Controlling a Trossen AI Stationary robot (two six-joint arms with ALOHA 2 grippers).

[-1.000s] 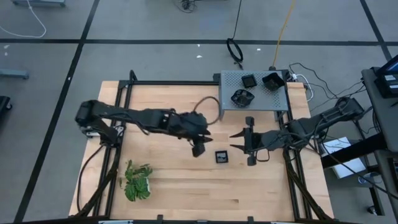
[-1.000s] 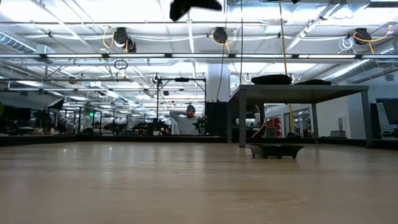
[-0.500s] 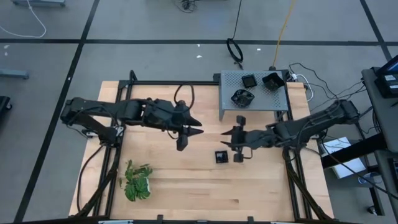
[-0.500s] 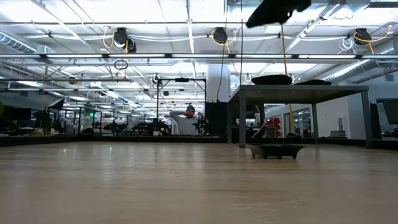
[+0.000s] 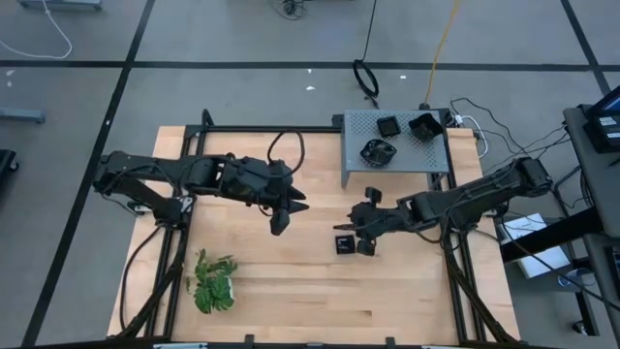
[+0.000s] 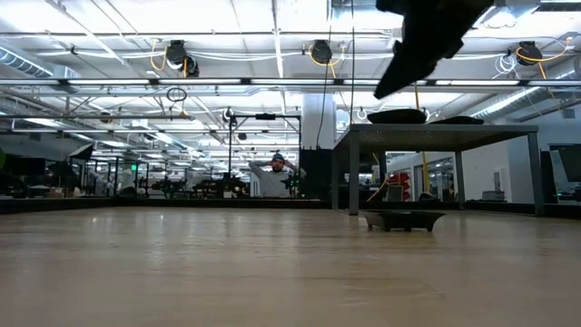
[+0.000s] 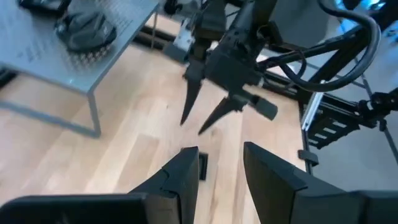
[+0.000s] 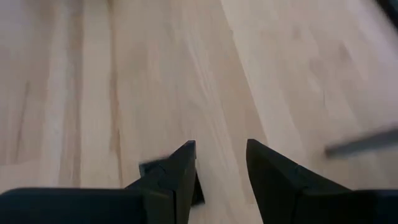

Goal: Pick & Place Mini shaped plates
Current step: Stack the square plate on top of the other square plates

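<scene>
One small square black plate [image 5: 343, 244] rests flat on the wooden table [image 5: 291, 301], and shows in the low view as a shallow dish [image 6: 402, 220]. My right gripper [image 5: 355, 237] hovers open just above and to the right of it. In the right wrist view the plate [image 8: 152, 168] peeks out beside one finger. My left gripper [image 5: 286, 215] hangs open and empty over the table's middle, left of the plate. Three more black plates [image 5: 387, 126] sit on a grey perforated stand [image 5: 354, 165] at the far right.
A green leafy plant [image 5: 213, 281] lies near the table's front left. The grey stand [image 6: 427, 136] rises on legs behind the plate. Black frame rails [image 5: 455, 281] run along the table's sides. Bare wood lies in front of the plate. A person stands far off in the room [image 6: 277, 174].
My left gripper has drawn back from the plate toward the table's left and far side, rising, still open. My right gripper has come down and leftward toward the plate, rolling its wrist, still open. The plate has stayed in place.
</scene>
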